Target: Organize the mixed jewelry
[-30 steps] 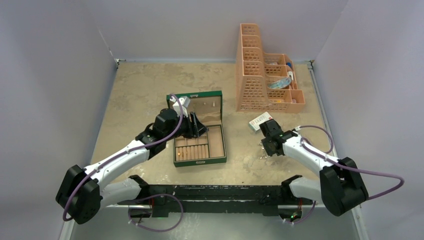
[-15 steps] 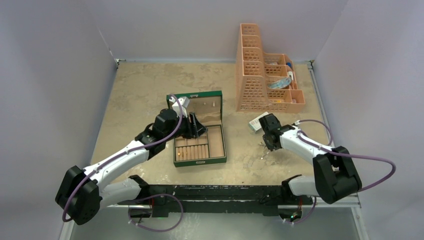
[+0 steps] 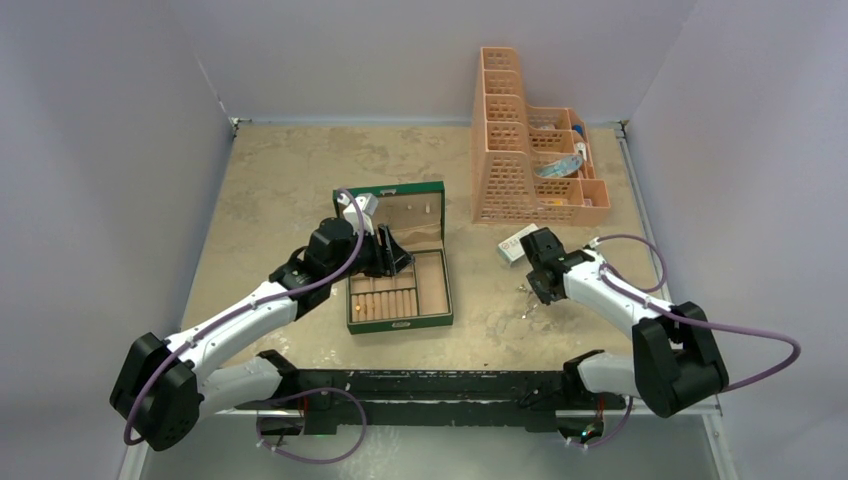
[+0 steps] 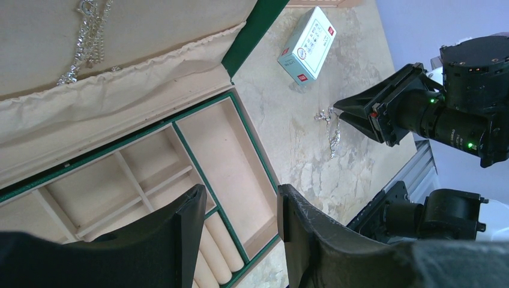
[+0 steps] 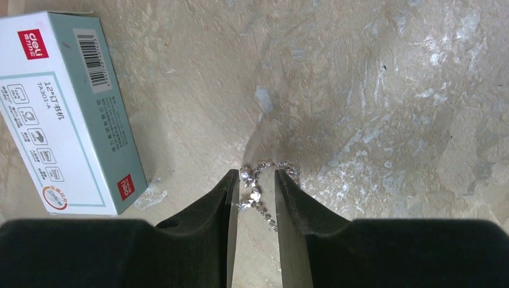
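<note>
A silvery chain (image 5: 256,194) lies in a loose curl on the table, right of the green jewelry box (image 3: 400,325). My right gripper (image 5: 255,177) is low over it, open by a narrow gap, with part of the chain lying between the fingers and not pinched. From above, that right gripper (image 3: 540,288) sits just below the white card box (image 3: 515,243). My left gripper (image 4: 241,192) hangs open and holds nothing above the box's beige compartments. Another silvery chain (image 4: 87,30) rests in the opened lid. The chain on the table (image 4: 332,129) also shows in the left wrist view.
The white card box (image 5: 60,114) with red print lies close to the left of the right fingers. An orange mesh organizer (image 3: 530,150) stands at the back right. Beige ring rolls (image 4: 216,252) fill the green box's near section. Grey walls enclose the table.
The right arm's elbow has swung left and its gripper has edged up toward the white card box, staying over the chain. The left arm has not moved.
</note>
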Robot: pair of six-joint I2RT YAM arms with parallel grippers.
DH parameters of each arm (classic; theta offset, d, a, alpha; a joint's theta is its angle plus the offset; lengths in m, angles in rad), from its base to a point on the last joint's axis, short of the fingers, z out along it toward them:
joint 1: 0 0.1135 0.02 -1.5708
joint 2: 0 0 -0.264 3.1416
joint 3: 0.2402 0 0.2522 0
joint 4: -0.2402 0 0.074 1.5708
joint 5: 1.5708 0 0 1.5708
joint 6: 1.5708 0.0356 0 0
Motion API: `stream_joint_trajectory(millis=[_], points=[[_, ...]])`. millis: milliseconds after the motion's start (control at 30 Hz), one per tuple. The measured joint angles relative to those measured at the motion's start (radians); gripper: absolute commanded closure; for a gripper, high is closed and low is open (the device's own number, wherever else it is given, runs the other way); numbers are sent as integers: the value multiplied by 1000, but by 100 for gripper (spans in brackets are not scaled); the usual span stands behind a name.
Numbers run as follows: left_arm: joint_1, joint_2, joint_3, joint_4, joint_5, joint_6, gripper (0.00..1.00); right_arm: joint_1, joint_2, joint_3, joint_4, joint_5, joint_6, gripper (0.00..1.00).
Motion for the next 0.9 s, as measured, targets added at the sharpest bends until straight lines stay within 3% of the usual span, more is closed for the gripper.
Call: stream_joint_trajectory(millis=[400, 500, 600, 900], points=[[0, -4, 0, 0, -5, 0, 54, 0, 80, 34, 40, -19, -45, 70], [0, -8, 0, 0, -8, 0, 54, 0, 88, 38, 43, -19, -51, 77], [0, -8, -1, 0, -8, 0, 54, 0, 94, 40, 43, -20, -58, 100], [0, -8, -1, 0, -6, 0, 54, -1, 79, 46, 58, -18, -112, 100]])
